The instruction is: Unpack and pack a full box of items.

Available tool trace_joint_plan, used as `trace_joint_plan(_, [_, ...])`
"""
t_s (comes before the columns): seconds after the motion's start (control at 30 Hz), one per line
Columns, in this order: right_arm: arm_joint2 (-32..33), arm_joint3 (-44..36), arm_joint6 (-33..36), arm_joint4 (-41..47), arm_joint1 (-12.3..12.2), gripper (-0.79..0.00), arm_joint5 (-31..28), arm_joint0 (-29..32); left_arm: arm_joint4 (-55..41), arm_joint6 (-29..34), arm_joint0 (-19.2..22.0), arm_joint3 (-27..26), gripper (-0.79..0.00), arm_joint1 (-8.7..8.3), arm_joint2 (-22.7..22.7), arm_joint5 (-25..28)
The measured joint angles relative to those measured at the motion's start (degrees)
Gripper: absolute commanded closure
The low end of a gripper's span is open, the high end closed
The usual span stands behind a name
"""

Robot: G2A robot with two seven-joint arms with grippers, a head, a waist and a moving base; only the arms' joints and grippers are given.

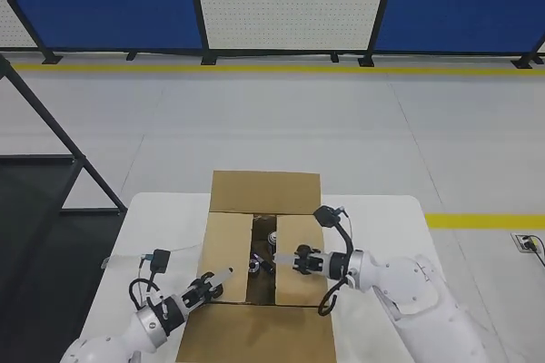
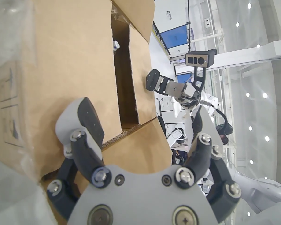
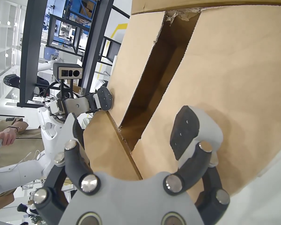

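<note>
Left gripper (image 2: 142,127) first, since it's right up in my wrist feed: fingers spread wide and not clamped on anything. One pad (image 2: 89,118) looks to be lying flat against the left flap (image 2: 61,54) of the cardboard box (image 1: 220,227), close to that flap's near corner. The other finger hangs free past the near flap (image 2: 135,151).

Right gripper (image 3: 131,136) is pretty much a mirror of that: wide open, holding nothing. One pad (image 3: 186,129) sits against the right flap (image 3: 236,71) close to its inner edge, and the near flap's edge shows between the two fingers.

From the top view, the box sits in the middle of the white table (image 1: 381,218). Its far flap (image 1: 263,191) is folded out and lying open on the side away from the robot. The left and right flaps are folded down over the top but don't meet, so there's a dark slot running between them. I can make out a couple of small items (image 1: 272,240) down in that slot, but can't tell what they are.

Both grippers come in from the near side. The left one is at the left flap's outer near corner. The right one reaches across the right flap with its fingertips at the slot's edge. They're near each other, facing across the slot, not touching.
</note>
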State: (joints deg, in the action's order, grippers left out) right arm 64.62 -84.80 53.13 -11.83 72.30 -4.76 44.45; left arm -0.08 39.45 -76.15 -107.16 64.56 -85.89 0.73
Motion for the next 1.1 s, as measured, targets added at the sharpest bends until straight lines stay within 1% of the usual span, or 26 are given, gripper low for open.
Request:
trace_joint_plan(0.4, [-1.4,0.4,0.6,-0.4,-0.1,-0.785,0.2,-0.5,-0.1,-0.2,-0.2,0.1,-0.785,-0.29,-0.1,-0.2])
trace_joint_plan(0.67, [-0.6,-1.6,-0.5,0.1,-0.4,-0.785,-0.3,-0.3,-2.1,-1.9,-1.4,-2.1,-0.785,-0.45,-1.9,2.8])
trace_joint_plan(0.77, [-0.3,-2.4,-0.7,0.4,-0.5,-0.785,-0.4,-0.3,-3.6,-2.2,-2.1,-3.2,-0.785,-0.54,-3.2,4.2])
trace_joint_plan(0.93, [0.1,-2.7,-1.3,1.6,-0.6,-0.785,-1.0,-0.6,-7.2,-0.7,-4.0,-4.9,-0.785,-0.86,-6.6,7.5])
trace_joint_plan(1.03, [0.7,-2.5,-1.7,2.8,-0.6,-0.785,-1.8,-0.8,-9.4,2.8,-5.7,-5.4,-0.785,-1.26,-9.4,10.8])
trace_joint_plan(1.1, [1.5,-2.7,-1.6,4.0,-0.8,-0.785,-3.0,-0.7,-11.1,7.1,-7.3,-5.4,-0.785,-1.66,-11.8,13.1])
